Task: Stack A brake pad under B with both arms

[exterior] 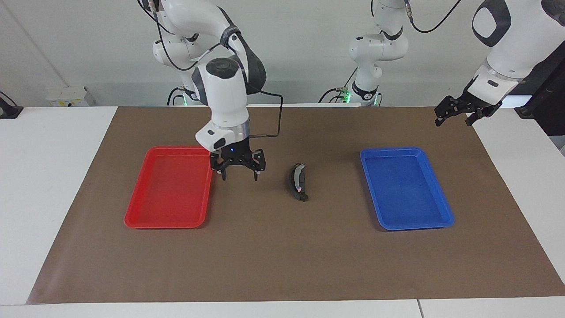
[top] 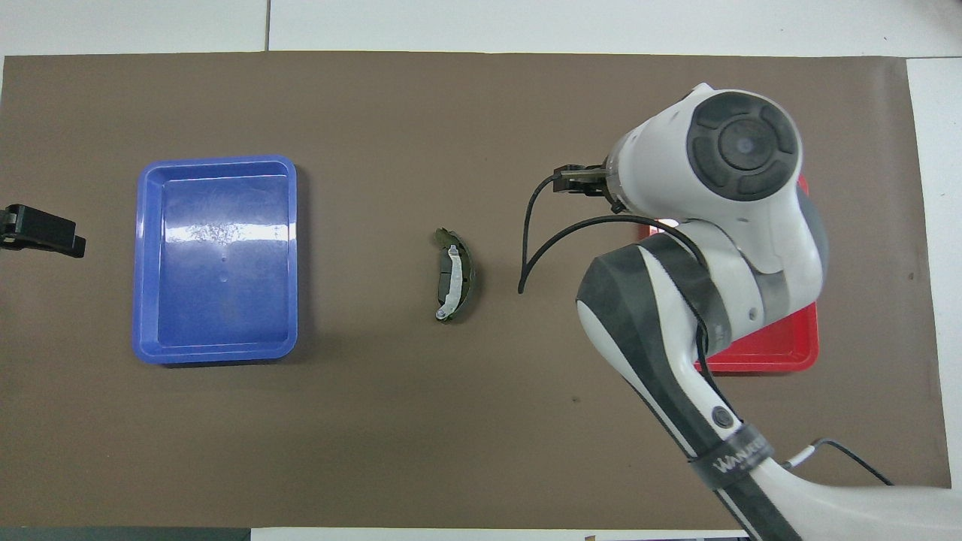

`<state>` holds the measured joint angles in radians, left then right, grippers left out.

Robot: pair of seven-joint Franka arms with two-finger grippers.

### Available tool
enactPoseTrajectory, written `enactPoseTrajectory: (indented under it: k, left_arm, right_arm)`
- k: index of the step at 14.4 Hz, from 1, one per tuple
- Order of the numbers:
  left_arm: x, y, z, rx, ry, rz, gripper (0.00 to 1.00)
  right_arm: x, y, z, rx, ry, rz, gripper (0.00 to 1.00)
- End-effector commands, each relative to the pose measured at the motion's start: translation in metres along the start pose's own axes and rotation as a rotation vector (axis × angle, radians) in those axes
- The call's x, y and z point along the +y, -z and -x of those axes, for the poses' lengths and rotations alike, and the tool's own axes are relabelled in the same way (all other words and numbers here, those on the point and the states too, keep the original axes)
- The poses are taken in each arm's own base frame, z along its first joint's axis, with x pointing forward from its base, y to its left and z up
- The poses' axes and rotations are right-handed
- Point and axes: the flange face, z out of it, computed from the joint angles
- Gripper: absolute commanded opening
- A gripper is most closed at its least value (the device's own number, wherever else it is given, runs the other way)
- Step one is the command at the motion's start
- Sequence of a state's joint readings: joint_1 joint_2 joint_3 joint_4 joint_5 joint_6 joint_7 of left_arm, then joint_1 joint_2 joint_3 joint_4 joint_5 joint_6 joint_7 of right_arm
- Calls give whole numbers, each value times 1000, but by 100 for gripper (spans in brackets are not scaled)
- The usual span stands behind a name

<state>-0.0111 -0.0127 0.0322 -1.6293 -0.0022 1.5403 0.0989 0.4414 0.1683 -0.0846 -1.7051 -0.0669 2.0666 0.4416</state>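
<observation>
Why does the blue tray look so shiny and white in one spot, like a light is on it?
In the overhead view, ceiling light glares pale across the blue tray floor. In the facing view, that tray shows no such patch. The red tray looks evenly lit there, and the right gripper casts only a faint shadow.

Open mat all round B (exterior: 298, 181); red tray (exterior: 169, 190) & blue tray (exterior: 404, 187) well apart from it.

A white table (exterior: 53, 185) carries a brown mat (exterior: 282, 256). On the mat lie a red tray (exterior: 145, 216) toward the right arm's end, a blue tray (exterior: 441, 207) toward the left arm's end, and between them brake shoe B (exterior: 298, 181), stacked on a dark pad.
</observation>
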Motion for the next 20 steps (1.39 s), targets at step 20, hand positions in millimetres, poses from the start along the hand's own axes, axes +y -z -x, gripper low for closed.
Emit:
enactPoseTrajectory:
  k: [20]
  left_arm:
    - [-1,-2,1,9,-2,5,99]
  right_arm:
    - [241,136,22,-280,-9,50,100]
